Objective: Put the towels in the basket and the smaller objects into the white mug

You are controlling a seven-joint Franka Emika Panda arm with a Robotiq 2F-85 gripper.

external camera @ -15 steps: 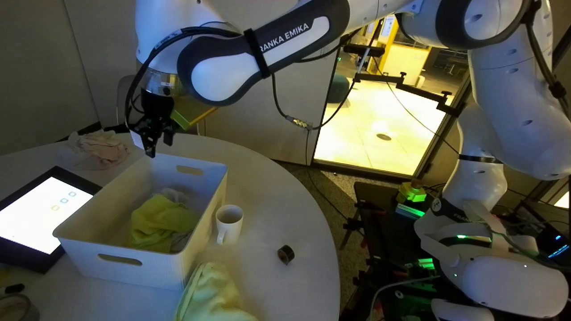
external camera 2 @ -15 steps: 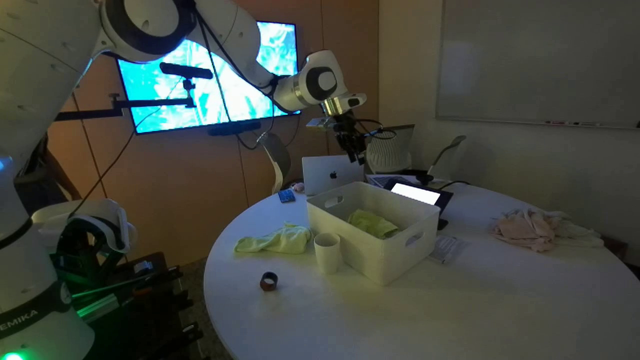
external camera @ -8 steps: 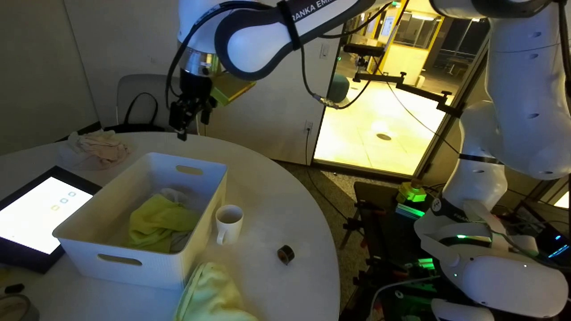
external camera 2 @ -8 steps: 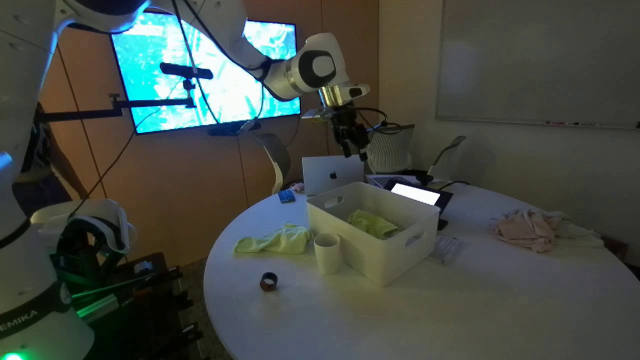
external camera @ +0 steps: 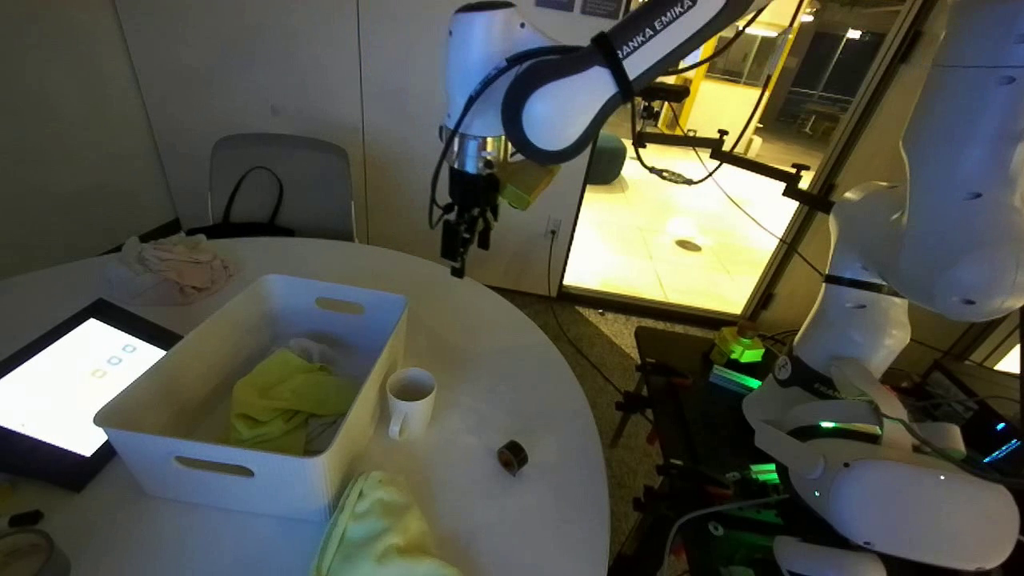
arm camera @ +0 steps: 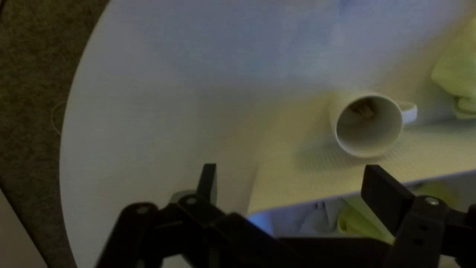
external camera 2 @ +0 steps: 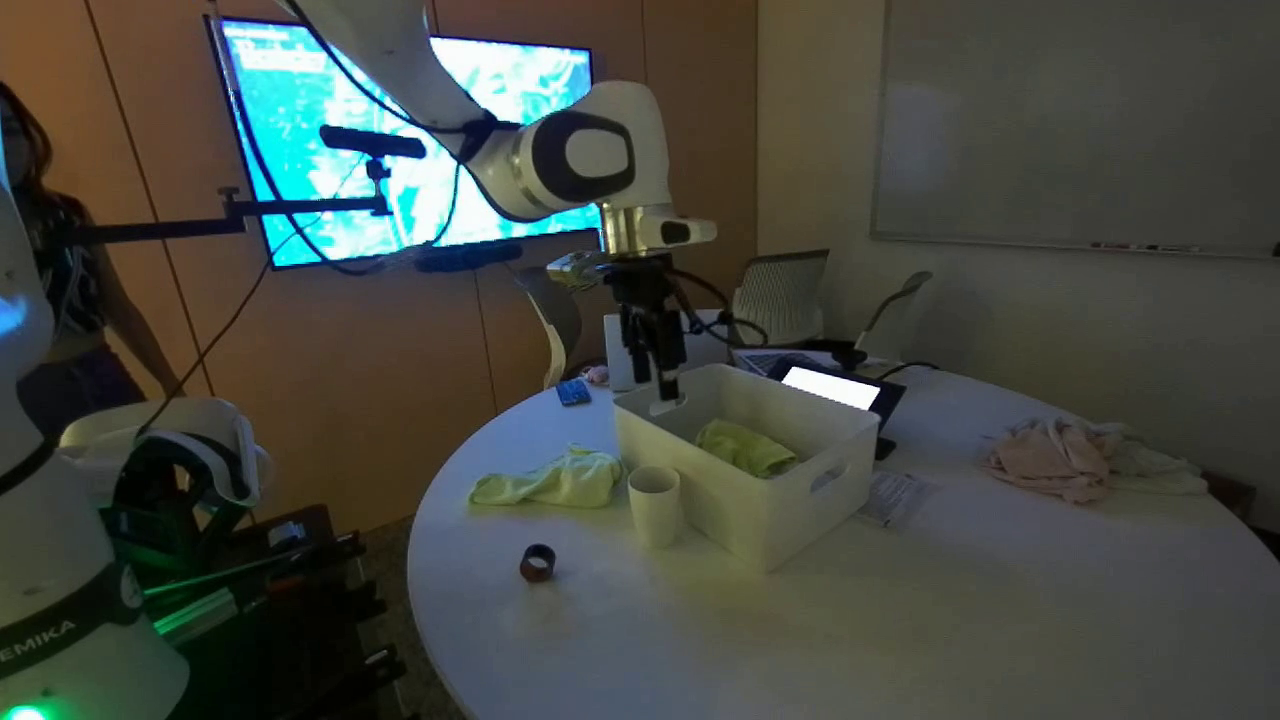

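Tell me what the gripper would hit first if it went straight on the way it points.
Probably the tabletop, just outside the basket near one corner: the gripper points down, jaws open. Depth is hard to judge, so the basket could come first. The white mug looks off that line.

White arm (external camera: 560,104), dark-trimmed; EMIKA lettering (external camera: 658,28); black cables (external camera: 524,58); black hand (external camera: 470,254)
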